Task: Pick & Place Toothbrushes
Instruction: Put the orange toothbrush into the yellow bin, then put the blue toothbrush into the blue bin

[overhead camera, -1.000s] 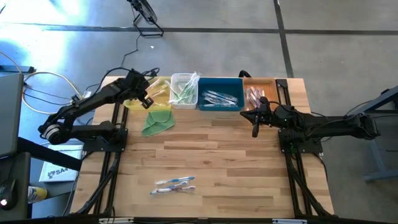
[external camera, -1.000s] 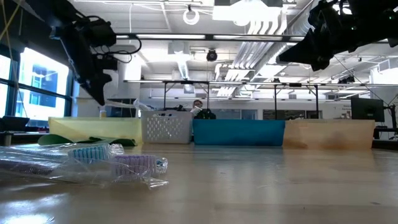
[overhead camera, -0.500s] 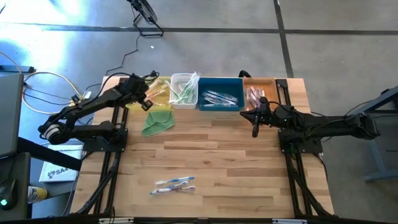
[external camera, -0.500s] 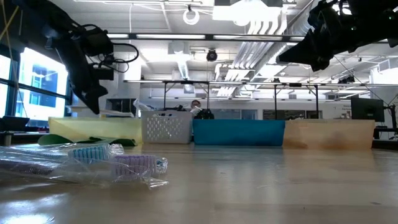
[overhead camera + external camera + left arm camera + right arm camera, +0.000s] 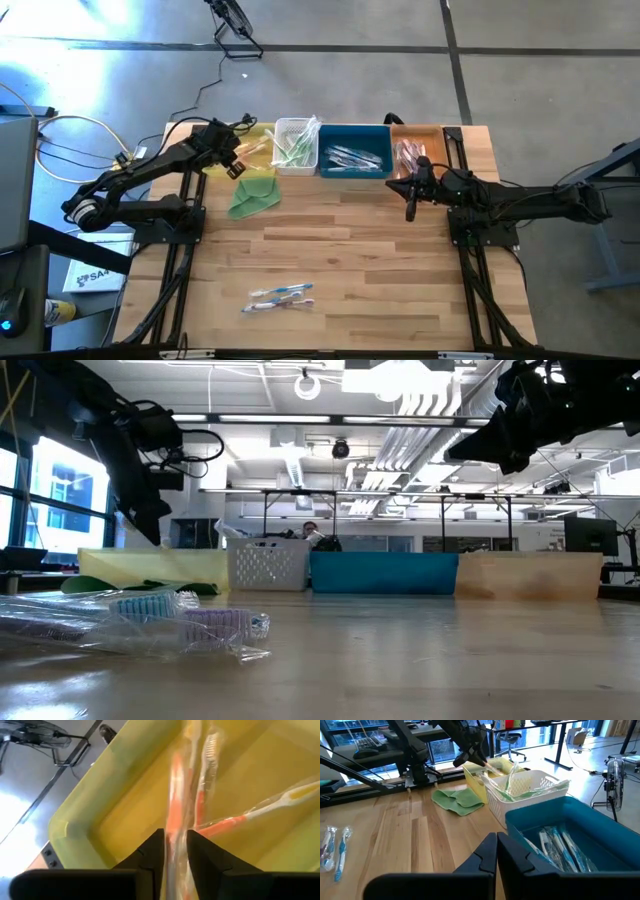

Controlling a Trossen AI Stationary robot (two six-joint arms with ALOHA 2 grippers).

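My left gripper (image 5: 175, 842) hangs slanting down over the yellow bin (image 5: 252, 148), seen also in the high view (image 5: 236, 163). An orange toothbrush (image 5: 175, 795) in a clear wrapper shows as a streak in the narrow gap between its fingers, reaching down into the bin. Three more orange toothbrushes (image 5: 235, 822) lie on the bin's floor. My right gripper (image 5: 410, 208) waits shut in the air before the blue bin (image 5: 354, 150). Two blue toothbrushes (image 5: 280, 295) lie flat near the table's front edge. My left gripper has the wrapped orange toothbrush's handle (image 5: 174, 827) between its two fingers, which lie across it and slant down from above. The fingers stand slightly apart, and I cannot tell whether they touch it. Its far end points into the yellow bin.
A row of bins stands at the table's far edge: yellow, a white basket (image 5: 296, 145) with green toothbrushes, blue with bluish ones, and an orange bin (image 5: 415, 150). A folded green cloth (image 5: 252, 196) lies before the yellow bin. The middle of the wooden table (image 5: 340, 250) is bare.
My left gripper has sunk a little toward the yellow bin with the orange toothbrush, tipping slightly, then stayed in place.
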